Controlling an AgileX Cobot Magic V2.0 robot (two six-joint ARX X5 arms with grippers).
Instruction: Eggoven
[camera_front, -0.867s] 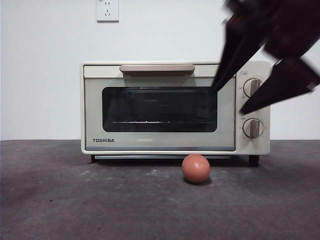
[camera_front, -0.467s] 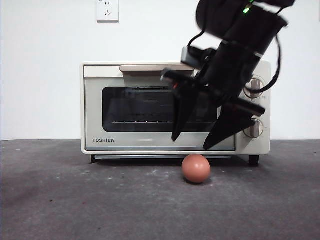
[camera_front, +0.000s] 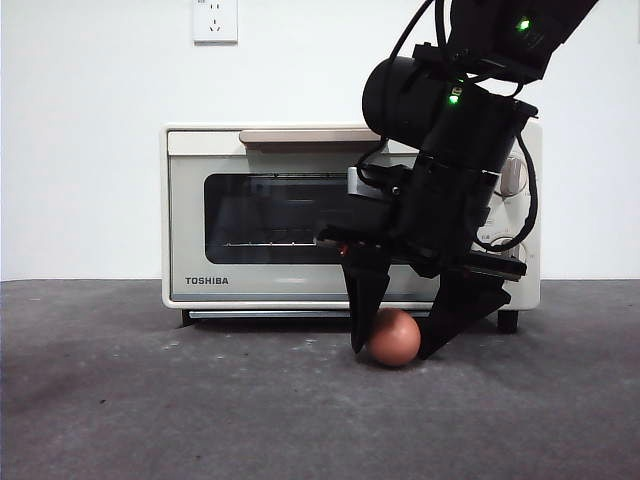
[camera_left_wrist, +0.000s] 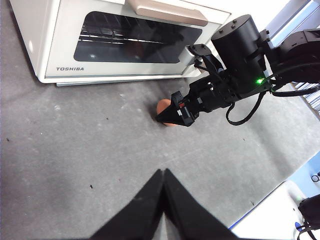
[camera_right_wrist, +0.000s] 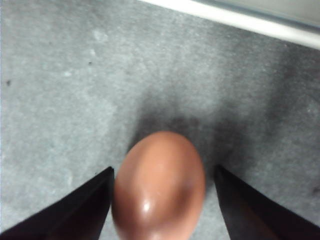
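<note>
Right gripper (camera_front: 395, 335): descended since 0.5 s ago from oven-window height to the table. Its 2 jaws stand apart, straddling the egg (camera_front: 393, 337), not yet clamped, positioned for pickup. Egg lies just before the closed oven (camera_front: 190, 230). Left gripper (camera_left_wrist: 162, 175): pressed closed, empty, waiting.

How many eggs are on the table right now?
1. The small reddish-brown egg lies on the grey table in front of the cream TOSHIBA toaster oven, between the open jaws of the right gripper. The oven's dark glass window could hide more inside.
</note>
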